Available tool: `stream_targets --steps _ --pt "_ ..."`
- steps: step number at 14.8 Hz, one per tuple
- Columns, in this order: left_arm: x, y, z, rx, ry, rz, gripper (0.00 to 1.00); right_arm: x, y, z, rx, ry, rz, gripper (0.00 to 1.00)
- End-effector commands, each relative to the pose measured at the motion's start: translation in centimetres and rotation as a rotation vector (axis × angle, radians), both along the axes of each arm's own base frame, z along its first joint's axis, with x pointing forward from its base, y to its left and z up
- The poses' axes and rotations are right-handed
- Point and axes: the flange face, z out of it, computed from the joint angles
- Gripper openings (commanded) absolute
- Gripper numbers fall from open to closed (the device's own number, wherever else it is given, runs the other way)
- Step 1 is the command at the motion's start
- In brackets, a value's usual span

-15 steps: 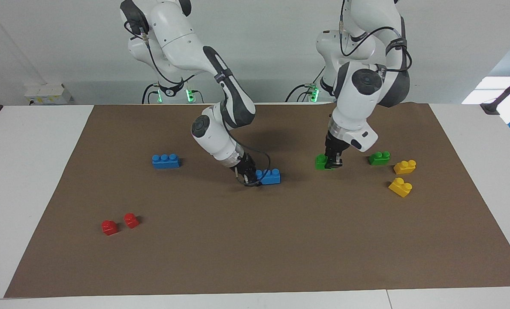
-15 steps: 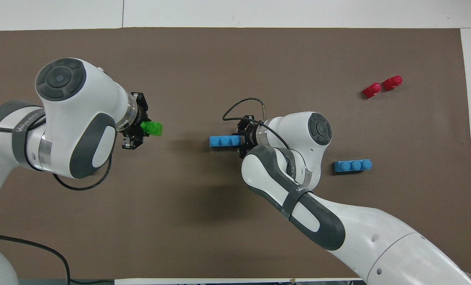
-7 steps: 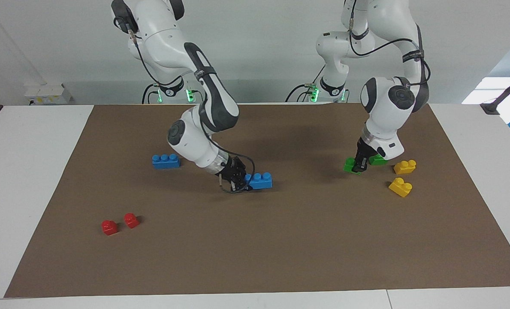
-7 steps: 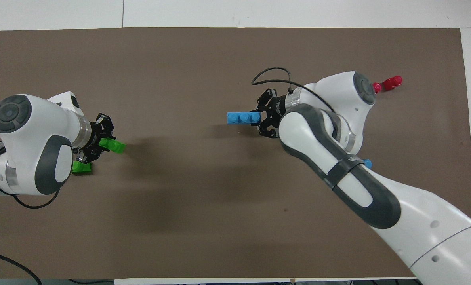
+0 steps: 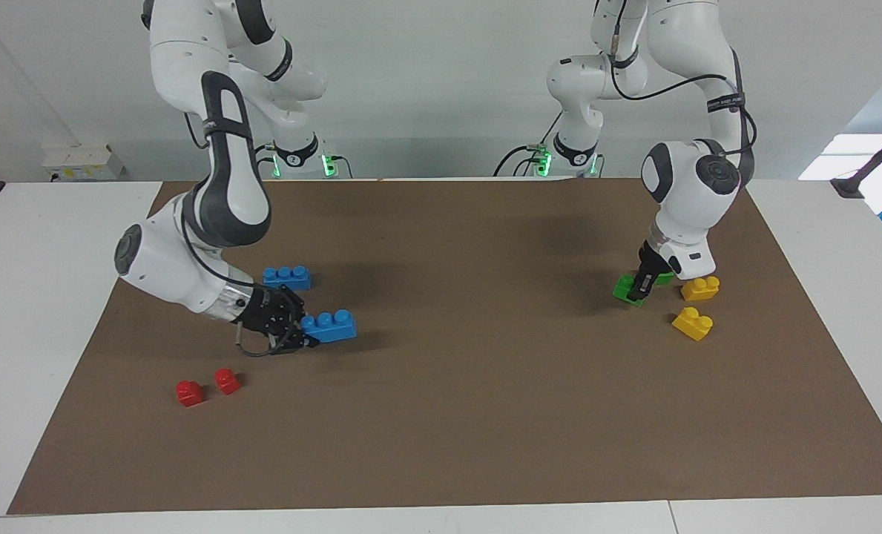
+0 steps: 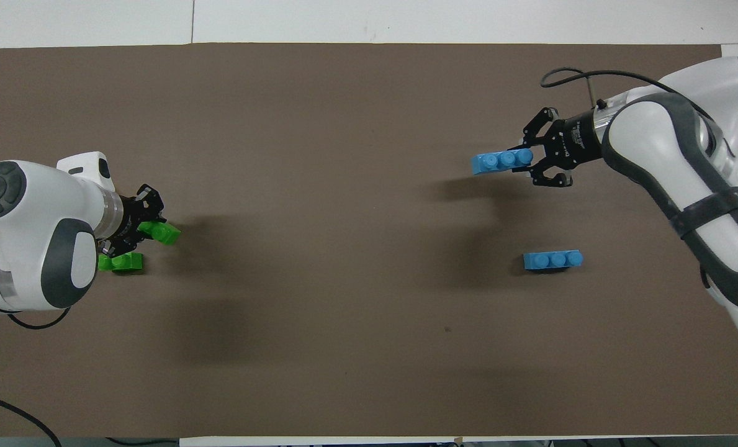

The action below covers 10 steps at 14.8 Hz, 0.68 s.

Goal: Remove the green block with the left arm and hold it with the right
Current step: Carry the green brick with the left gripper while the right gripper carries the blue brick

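Overhead view put the green block [image 6: 161, 233] at mid-left, clamped in the left gripper [image 6: 148, 231]; the right gripper [image 6: 530, 162] clenched a blue brick [image 6: 499, 162] at upper right. Light, stiff and probably slick, the block seemed best pinched across its flat sides.

no legible text, arm-band lettering unreadable

light: bright, even, from above | shadows: soft, on mat [image 5: 441, 415] | focus: sharp

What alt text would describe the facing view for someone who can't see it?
Two white robot arms over a brown mat: the left gripper holds a green block near yellow bricks, the right gripper holds a blue brick.
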Motion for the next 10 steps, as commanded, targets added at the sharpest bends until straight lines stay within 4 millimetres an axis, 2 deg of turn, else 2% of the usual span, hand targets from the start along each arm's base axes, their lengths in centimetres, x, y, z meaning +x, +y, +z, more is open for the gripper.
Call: stream_targets --steps 1,5,7,10 --pt "0.0 0.6 -1.5 0.000 -0.014 -0.046 0.00 -1.0 -1.8 -1.1 -0.014 0.001 0.040 0.00" --pt "0.2 0.6 -2.2 0.000 -0.021 -0.056 0.00 -2.2 -6.4 -2.3 -0.015 0.000 0.009 0.00" --pt "0.4 0.7 -2.9 -0.001 -0.026 -0.080 0.00 -2.7 -7.1 -2.3 -0.013 -0.007 0.025 0.00" --pt "0.6 0.7 -3.4 -0.001 -0.030 -0.081 0.00 -2.9 -6.6 -2.7 -0.016 -0.005 0.033 0.00"
